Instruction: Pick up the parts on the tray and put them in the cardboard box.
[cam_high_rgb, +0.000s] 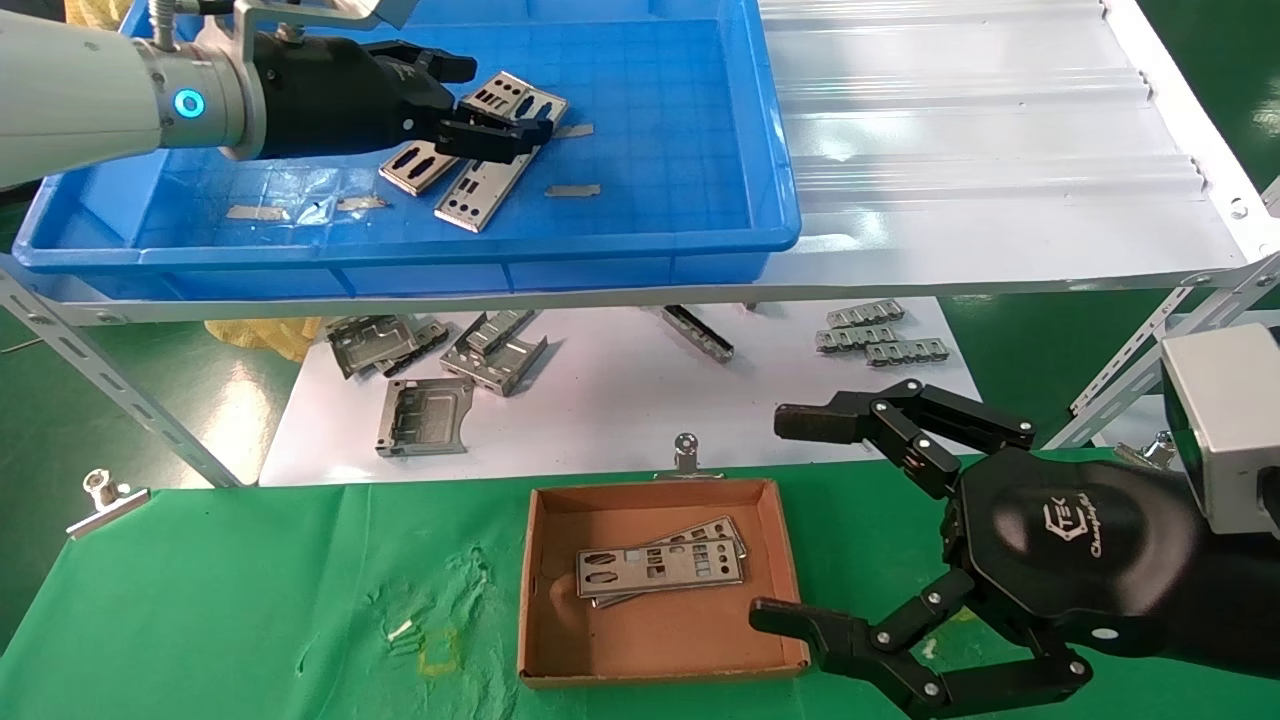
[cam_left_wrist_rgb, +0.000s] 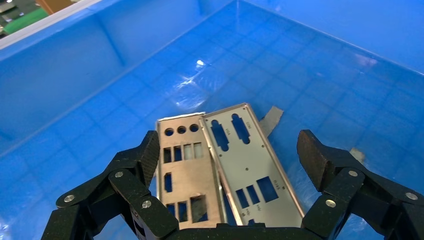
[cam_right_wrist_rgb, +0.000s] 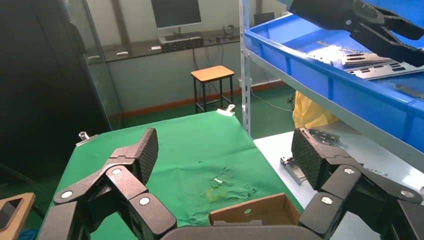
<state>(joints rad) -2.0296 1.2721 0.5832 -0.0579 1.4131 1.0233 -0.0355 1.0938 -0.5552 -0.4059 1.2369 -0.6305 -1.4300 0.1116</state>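
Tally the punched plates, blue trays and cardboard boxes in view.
Plates: 4 (2 in tray, 2 in box)
Tray: 1
Box: 1
Total: 6

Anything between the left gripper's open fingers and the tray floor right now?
Yes. In the left wrist view the left gripper straddles two parts lying side by side on the tray; nothing else lies between.

Bright overhead light, glare on tray (cam_high_rgb: 700, 150)
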